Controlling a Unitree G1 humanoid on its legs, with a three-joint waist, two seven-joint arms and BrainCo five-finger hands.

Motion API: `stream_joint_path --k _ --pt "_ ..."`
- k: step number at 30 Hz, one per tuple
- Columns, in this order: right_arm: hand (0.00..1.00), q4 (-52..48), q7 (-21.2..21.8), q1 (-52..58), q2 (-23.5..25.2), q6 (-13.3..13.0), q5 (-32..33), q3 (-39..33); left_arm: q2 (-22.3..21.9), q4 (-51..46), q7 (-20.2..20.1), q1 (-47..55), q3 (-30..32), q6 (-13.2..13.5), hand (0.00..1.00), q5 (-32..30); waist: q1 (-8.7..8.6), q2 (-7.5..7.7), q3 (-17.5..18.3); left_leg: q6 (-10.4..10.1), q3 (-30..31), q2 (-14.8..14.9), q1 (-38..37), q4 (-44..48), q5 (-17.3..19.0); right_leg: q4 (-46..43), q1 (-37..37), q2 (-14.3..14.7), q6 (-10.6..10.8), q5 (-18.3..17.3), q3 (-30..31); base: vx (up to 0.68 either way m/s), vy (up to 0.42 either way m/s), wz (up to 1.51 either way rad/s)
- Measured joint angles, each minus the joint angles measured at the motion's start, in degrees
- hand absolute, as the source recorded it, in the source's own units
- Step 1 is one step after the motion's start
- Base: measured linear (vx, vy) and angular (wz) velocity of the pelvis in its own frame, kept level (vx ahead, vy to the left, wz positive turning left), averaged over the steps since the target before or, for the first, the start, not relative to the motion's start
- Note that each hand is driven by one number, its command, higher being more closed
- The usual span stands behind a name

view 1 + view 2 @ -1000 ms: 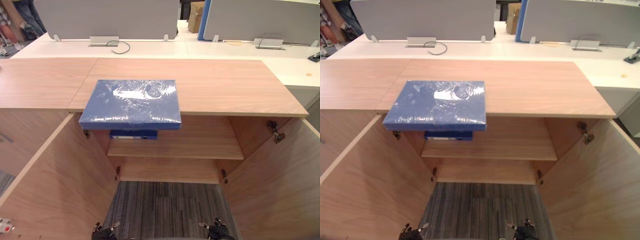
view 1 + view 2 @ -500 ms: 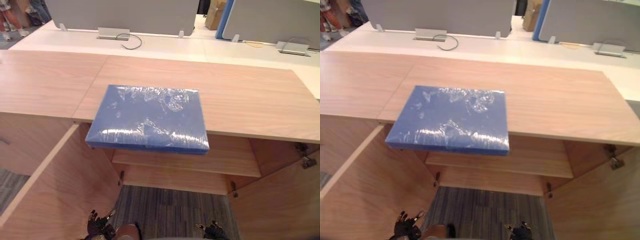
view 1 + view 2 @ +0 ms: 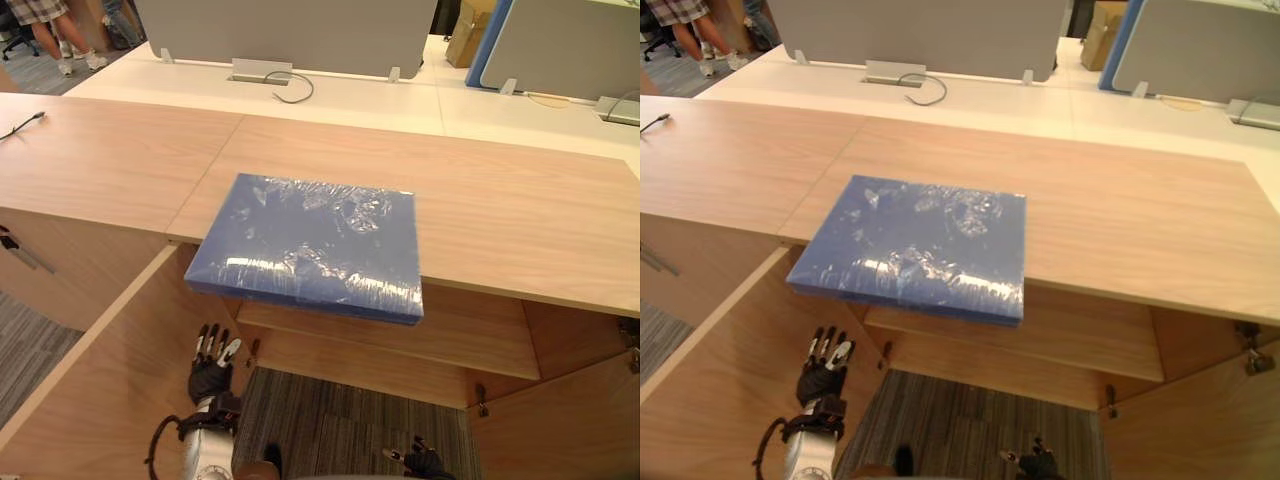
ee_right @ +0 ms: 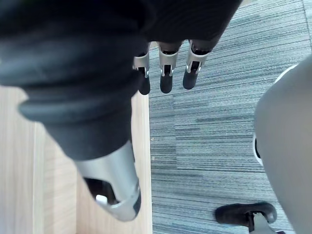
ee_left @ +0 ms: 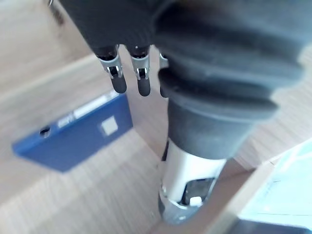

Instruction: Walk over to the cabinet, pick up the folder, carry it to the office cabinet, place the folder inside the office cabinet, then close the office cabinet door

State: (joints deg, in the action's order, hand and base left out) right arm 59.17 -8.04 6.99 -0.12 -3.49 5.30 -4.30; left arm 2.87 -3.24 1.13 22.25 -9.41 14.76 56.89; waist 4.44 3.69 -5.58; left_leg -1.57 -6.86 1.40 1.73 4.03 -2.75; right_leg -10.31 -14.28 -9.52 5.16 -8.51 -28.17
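Likely best to reach out to the open left door with the nearer left hand, empty with fingers straight and slightly spread, to close it, the folder already standing inside the cabinet; right hand at 5 o'clock, equally slack.

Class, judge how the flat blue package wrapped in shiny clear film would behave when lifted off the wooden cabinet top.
The blue film-wrapped package is probably stiff: its front edge overhangs the wooden cabinet top without sagging. The glossy, wrinkled film suggests a slippery surface, so a grip may slide. Lying flat and wide, it should not roll.
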Motion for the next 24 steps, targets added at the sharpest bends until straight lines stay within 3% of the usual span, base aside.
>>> stream_joint_path --k 2,6,9,11,14,24 --pt "0.0 0.0 0.0 0.3 -0.2 0.1 -1.1 0.0 -0.4 -5.2 -1.4 1.7 -2.5 -0.9 0.0 2.8 0.45 -0.19 0.2 0.2 0.4 0.1 0.1 0.0 -0.3 0.1 0.0 0.2 0.1 1.1 -0.1 -0.01 0.011 0.09" --pt "0.0 0.2 0.0 0.7 -0.3 0.5 -2.2 0.0 -0.6 -9.3 -1.3 1.5 -1.4 -0.9 0.0 3.2 1.59 -0.18 0.4 0.2 2.9 -0.8 1.4 0.2 -0.4 -0.1 0.0 0.1 0.1 1.3 -2.6 -0.02 0.021 0.32" --pt "0.0 0.1 -0.2 0.7 -0.4 0.7 -2.2 0.0 -1.4 -13.9 1.4 1.7 0.3 -0.6 0.0 -1.8 2.69 -0.22 0.2 0.8 6.3 -2.4 2.6 0.2 -0.9 -0.3 -0.8 -0.4 0.1 1.3 -5.7 -0.01 0.03 0.63" --pt "0.0 0.1 -0.9 1.1 -0.5 0.9 -2.2 1.1 -2.0 -17.9 5.0 2.3 2.4 0.0 0.0 -10.2 3.7 -0.61 0.5 1.3 10.0 -4.0 3.3 0.0 -1.3 -1.5 -1.2 -0.9 0.1 1.3 -8.7 -0.02 0.048 0.8" --pt "0.0 0.0 -1.2 1.0 -0.4 1.1 -2.2 1.7 -2.7 -19.3 6.9 3.5 4.8 0.4 0.0 -15.0 4.86 -0.69 0.5 1.6 11.2 -4.7 3.3 -1.4 -1.5 -2.4 -1.2 -1.4 0.0 1.2 -10.5 -0.02 0.04 0.35" --pt "0.0 -1.1 -1.6 1.0 0.3 1.2 -2.2 2.2 -6.7 -19.4 10.3 4.1 8.3 -0.7 0.0 -21.2 4.64 -0.29 1.7 1.9 12.1 -6.2 4.3 -2.1 -4.0 0.3 -1.8 -1.5 -0.7 -1.2 -12.9 -0.04 -0.033 0.07"
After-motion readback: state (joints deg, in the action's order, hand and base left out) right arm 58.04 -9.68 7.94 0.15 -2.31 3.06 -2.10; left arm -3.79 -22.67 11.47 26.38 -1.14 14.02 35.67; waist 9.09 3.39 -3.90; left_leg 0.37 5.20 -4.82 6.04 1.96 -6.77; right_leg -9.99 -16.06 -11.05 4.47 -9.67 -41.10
